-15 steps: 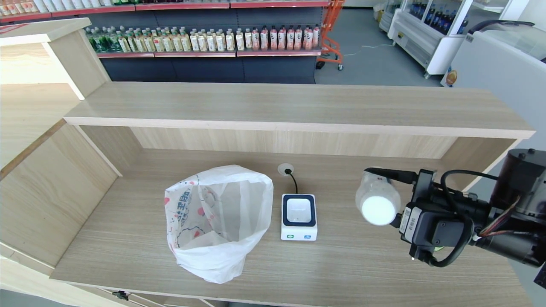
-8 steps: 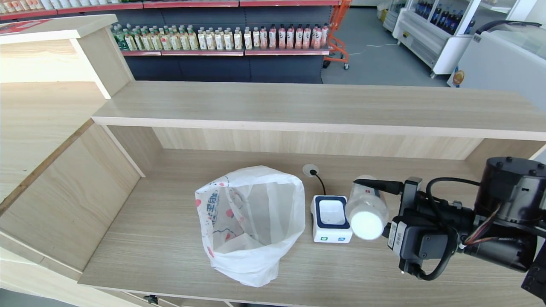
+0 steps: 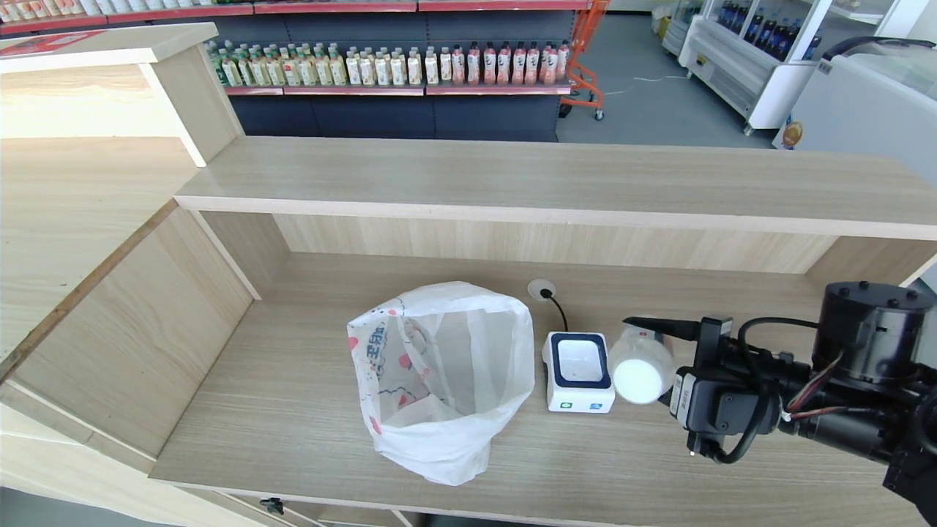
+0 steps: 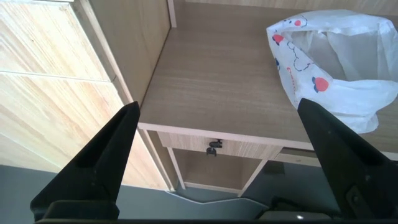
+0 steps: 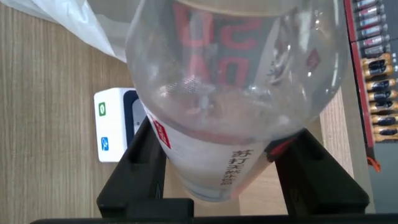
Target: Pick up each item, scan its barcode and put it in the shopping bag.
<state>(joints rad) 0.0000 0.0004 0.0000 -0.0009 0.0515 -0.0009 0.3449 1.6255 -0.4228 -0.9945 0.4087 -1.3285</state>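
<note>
A clear plastic bottle with a white end and a red-printed label is held on its side, with my right gripper shut on it. It hangs just right of the white barcode scanner, well above the counter. In the right wrist view the bottle sits between the black fingers, with the scanner beyond it. The white shopping bag stands open left of the scanner. My left gripper is open and empty off the counter's front edge, near the bag.
The scanner's black cable runs to a hole in the counter. A raised wooden ledge borders the back and a side wall the left. A drawer lock sits under the front edge. Store shelves stand behind.
The head view has shifted. Relative to the scanner, my right gripper has carried the bottle left and lower, from well right of it to right beside it.
</note>
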